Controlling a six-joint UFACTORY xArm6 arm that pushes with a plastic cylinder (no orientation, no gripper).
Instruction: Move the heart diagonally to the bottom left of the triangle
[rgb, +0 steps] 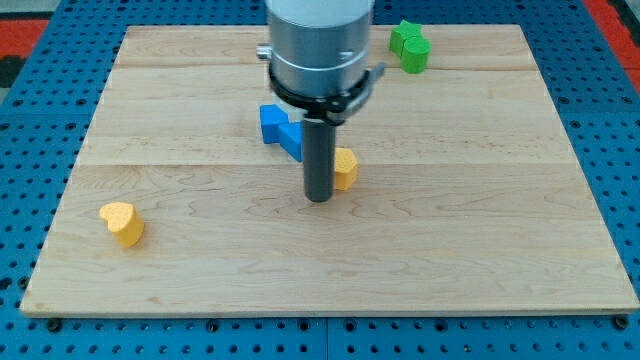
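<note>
Bright, even overhead light fills the wooden surface (200, 290). Only a soft, short shadow lies at my tip (318, 199). Focus is sharp throughout, without glare or edge distortion.

Yellow heart (122, 223) flat, board's lower left; triangle unidentifiable.

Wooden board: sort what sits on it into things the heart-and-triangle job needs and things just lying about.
For the job:
- yellow heart-shaped block, near the view's bottom left
- blue block, possibly the triangle; partly hidden by the rod
- my tip, below the blue block

Lying about:
- green block, the view's top right
- small yellow block, just right of my tip; shape unclear
</note>
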